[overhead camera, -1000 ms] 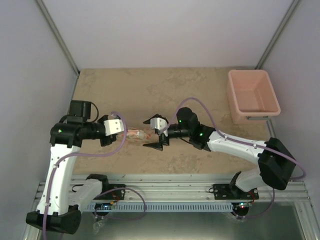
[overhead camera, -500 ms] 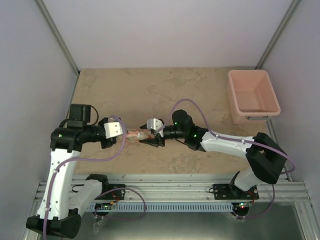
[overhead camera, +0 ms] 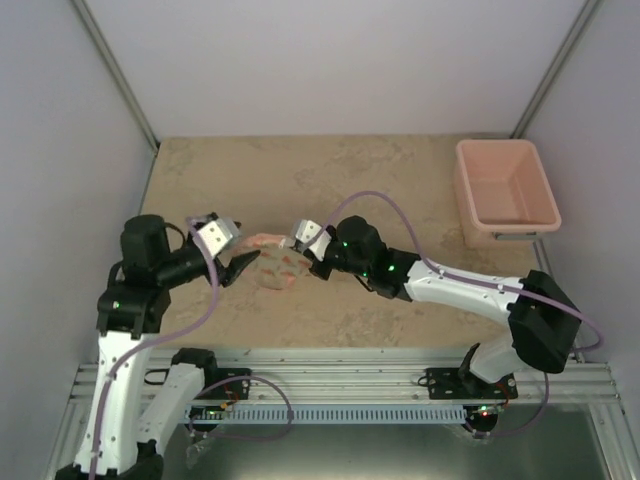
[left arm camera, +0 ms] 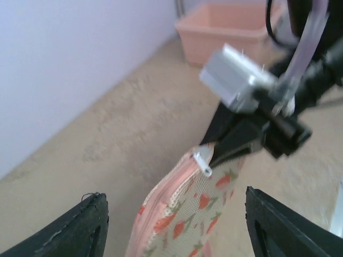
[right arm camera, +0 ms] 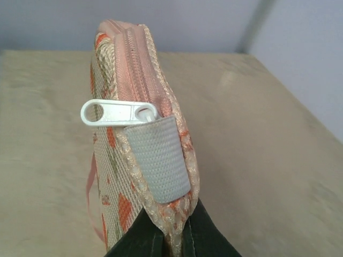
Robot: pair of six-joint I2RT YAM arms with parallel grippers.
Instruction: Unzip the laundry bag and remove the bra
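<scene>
The laundry bag [right arm camera: 140,176] is showing cream mesh dotted with orange-red strawberries and small green leaves, and its zip [right arm camera: 131,59] is running pink along the edge. A white pull [right arm camera: 115,113] and a pale grey woven tab [right arm camera: 161,155] are standing out against it. The right pincer [right arm camera: 166,242] and left pincer [left arm camera: 174,214] are showing black. The desk [overhead camera: 340,180] is looking mottled sandy beige, the tub [overhead camera: 505,190] plain salmon pink, the cable [left arm camera: 306,40] lilac.
</scene>
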